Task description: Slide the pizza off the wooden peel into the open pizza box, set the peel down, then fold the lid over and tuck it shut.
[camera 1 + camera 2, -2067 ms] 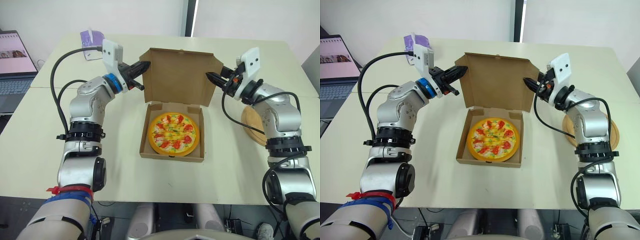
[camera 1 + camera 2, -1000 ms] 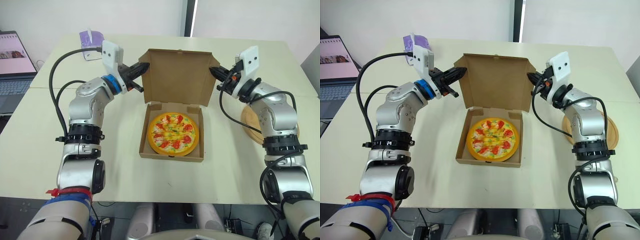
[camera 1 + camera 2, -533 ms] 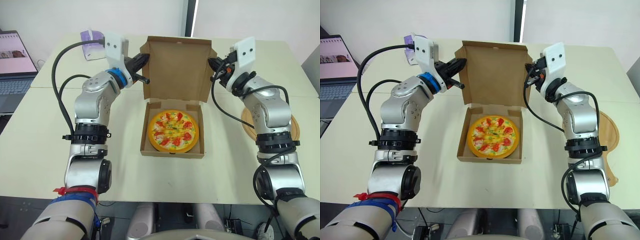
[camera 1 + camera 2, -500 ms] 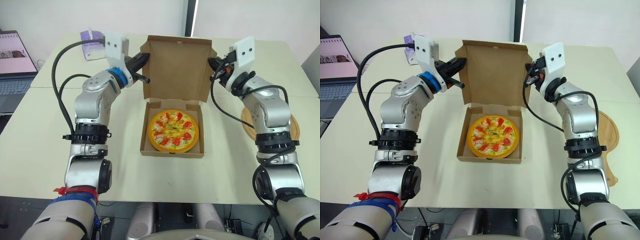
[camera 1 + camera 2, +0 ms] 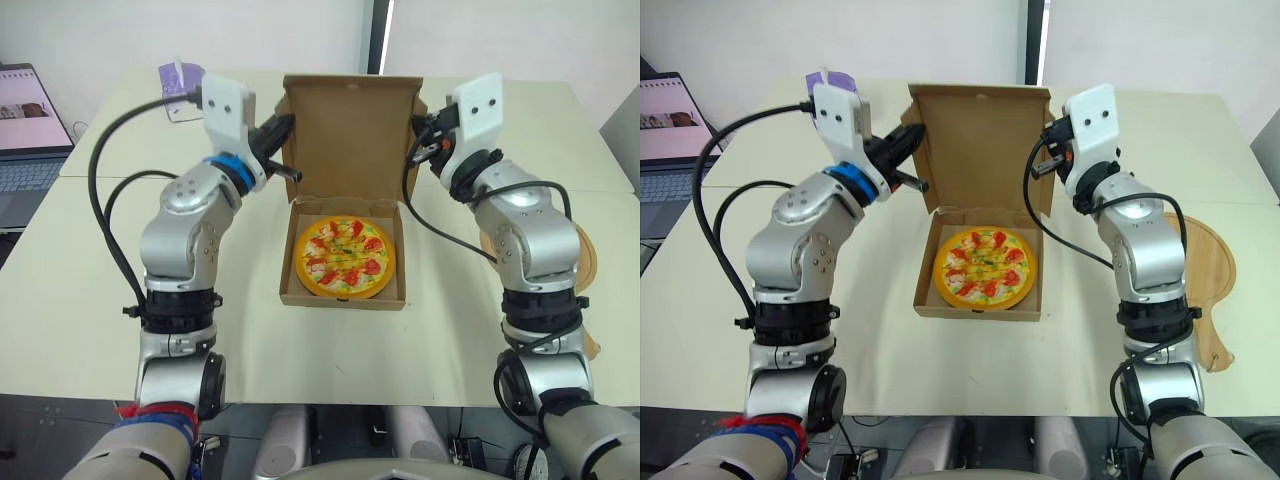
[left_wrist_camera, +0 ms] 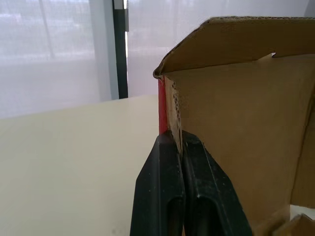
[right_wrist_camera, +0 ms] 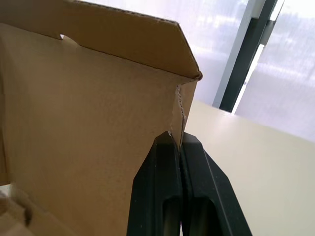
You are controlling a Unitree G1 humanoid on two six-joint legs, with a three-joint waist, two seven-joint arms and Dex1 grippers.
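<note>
The pizza (image 5: 985, 266) is lying flat in the base of the box (image 5: 978, 311), near the middle of the table (image 5: 890, 360). The peel (image 5: 1206, 262) is resting on the table to the right, well apart from the box, so the folding step looks to be the one in hand. The lid (image 5: 980, 140) is standing close to upright along the far edge of the base, with its hinge running left to right. The left gripper (image 6: 176, 142) is pinching the lid's left side edge just under the top corner, with its fingers pressed together on the cardboard. The right gripper (image 7: 178, 140) is doing the same on the right side edge, clamped tight on the flap there. Both are holding at about the same height, one on each side, so neither arm is the nearer. The open base is lying on the near side of the lid and below both grips. By my reading, the fold needs both held corners to swing toward the near side and down together, pivoting about that left-to-right hinge.
</note>
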